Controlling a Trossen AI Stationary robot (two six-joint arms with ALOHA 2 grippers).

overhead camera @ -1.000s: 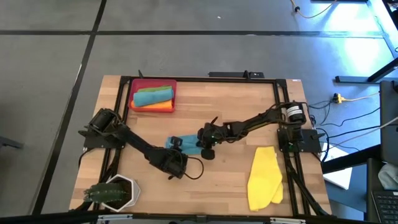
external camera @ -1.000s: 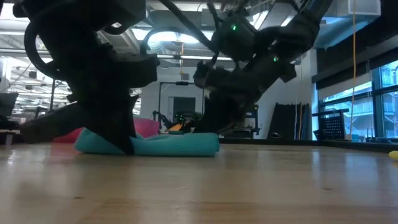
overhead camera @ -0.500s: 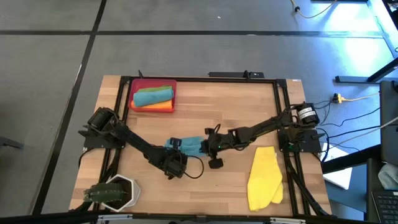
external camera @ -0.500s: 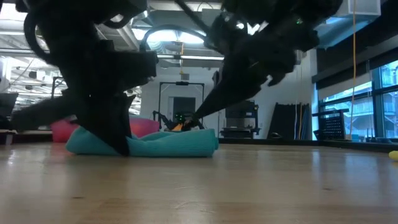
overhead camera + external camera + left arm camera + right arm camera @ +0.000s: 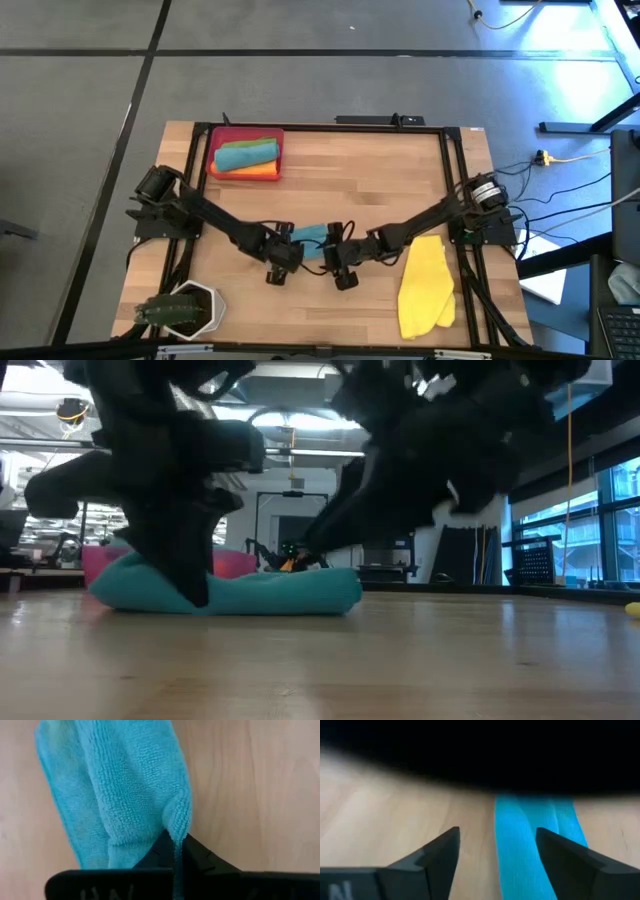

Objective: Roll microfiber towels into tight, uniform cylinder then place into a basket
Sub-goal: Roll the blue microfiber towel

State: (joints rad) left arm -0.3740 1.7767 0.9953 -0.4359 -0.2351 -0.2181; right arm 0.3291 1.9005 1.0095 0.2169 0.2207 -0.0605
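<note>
Wooden table (image 5: 370,170) bears red basket (image 5: 215,150), teal towel (image 5: 310,233).

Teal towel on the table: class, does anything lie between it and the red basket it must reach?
Nothing visible does. Bare table separates the teal towel, pinched by the left gripper, from the basket, which already holds rolled towels.

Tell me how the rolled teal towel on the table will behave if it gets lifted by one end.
The teal towel is soft looped cloth, so it would probably sag and droop. Its outer edge hangs loose where the left gripper pinches it, so the roll may unwind. It looks light, and the right gripper, open, gives no support.
</note>
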